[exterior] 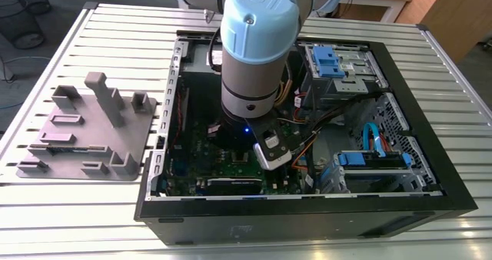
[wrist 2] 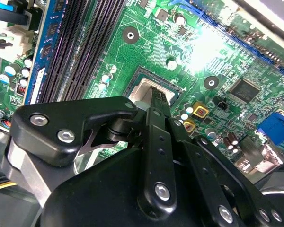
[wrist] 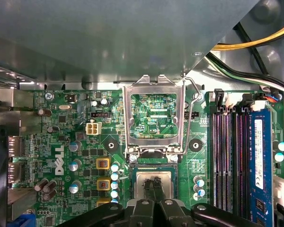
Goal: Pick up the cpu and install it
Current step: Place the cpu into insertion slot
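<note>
The cpu (wrist: pixel 165 181) is a small silvery square lying flat in the socket of the green motherboard (wrist: pixel 61 142); in the second wrist view the cpu (wrist 2: pixel 143 90) shows just past the black fingers. My gripper (wrist: pixel 152 183) hangs right over the chip's middle with its two thin fingertips (wrist 2: pixel 157 97) close together, shut, at or just above the metal top. I cannot tell if they touch it. The hinged metal socket frame (wrist: pixel 127 118) stands flipped open beside the socket. In the exterior view the arm (exterior: pixel 257 52) reaches down into the open computer case (exterior: pixel 307 205).
Black memory slots (wrist: pixel 227 151) and a blue module (wrist: pixel 258 156) run along one side of the socket. The frame's wire lever (wrist: pixel 195 92) stands raised. Cables and drive cages (exterior: pixel 338 64) crowd the case's right side. A grey tray with upright posts (exterior: pixel 84 133) sits outside, at the exterior view's left.
</note>
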Available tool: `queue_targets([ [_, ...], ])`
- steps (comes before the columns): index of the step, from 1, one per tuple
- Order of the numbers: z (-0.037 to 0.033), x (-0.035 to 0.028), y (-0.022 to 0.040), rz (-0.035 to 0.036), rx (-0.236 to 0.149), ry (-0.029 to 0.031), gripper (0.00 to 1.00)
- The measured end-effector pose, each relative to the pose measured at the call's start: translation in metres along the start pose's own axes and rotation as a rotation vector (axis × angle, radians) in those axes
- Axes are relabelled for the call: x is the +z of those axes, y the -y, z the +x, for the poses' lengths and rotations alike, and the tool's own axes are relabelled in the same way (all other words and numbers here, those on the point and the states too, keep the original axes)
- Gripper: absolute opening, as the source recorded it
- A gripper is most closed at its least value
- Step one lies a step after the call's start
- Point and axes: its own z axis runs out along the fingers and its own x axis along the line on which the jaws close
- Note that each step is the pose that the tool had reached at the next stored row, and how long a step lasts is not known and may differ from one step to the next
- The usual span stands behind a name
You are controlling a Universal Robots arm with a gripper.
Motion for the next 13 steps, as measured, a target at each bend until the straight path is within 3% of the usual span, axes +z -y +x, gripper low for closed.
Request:
queue_targets([
  [5,-0.0001,-0.0022,-0.0003,-0.0016,0.000,0.0008,0.11],
  [13,0.0000,-0.0143,-0.0005,-0.0002,0.000,0.0001,0.11],
])
